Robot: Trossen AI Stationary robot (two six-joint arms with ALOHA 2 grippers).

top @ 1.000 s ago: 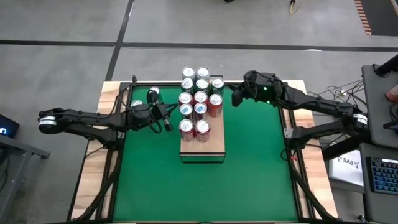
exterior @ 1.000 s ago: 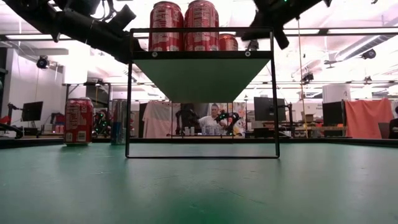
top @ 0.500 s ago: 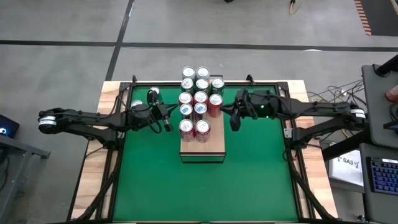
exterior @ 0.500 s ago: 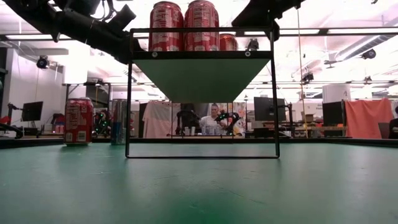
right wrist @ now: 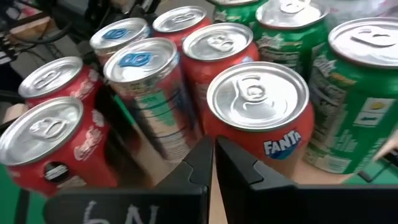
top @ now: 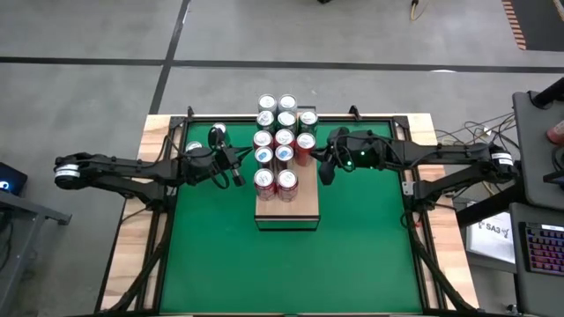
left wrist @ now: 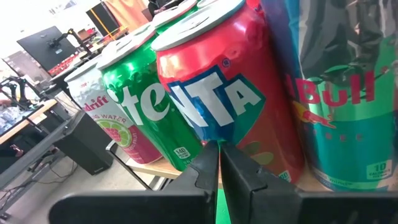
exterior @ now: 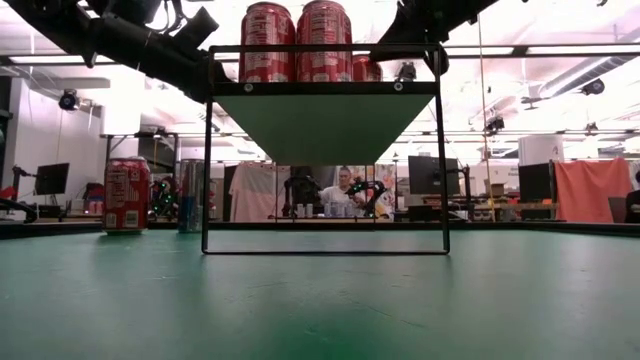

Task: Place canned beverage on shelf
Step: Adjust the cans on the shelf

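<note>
The shelf [top: 300, 208] stands in the middle of the green table on a dark frame [exterior: 325, 120]. Several canned beverages crowd its far part. My left gripper [top: 240, 176] is shut and hovers level at the shelf's left side. In the left wrist view its tips [left wrist: 219, 158] stand at the lower side of a red Fanta can [left wrist: 217, 93]. My right gripper [top: 325, 174] is shut with nothing between its fingers, close to the shelf's right side. In the right wrist view it [right wrist: 211, 152] looks down on another Fanta can [right wrist: 258, 118]. My left gripper comes level from the table's left, its shut fingertips right at the red Fanta can's lower side [left wrist: 214, 138]. Whether they touch the can, I cannot tell. The can stands upright on the shelf among the others.
Two loose cans stand on the green surface left of the shelf toward the far edge: a red one [exterior: 127, 195] and a darker one [exterior: 190, 195]. A pale wooden rim [top: 132, 229] borders the table. Open green surface lies in front of the shelf [top: 291, 273].
My right gripper has swung from beside the shelf's far right corner toward the table's near edge and in toward the shelf's right side. It has sunk a little, rolled slightly and stayed shut. The cans have not moved.
</note>
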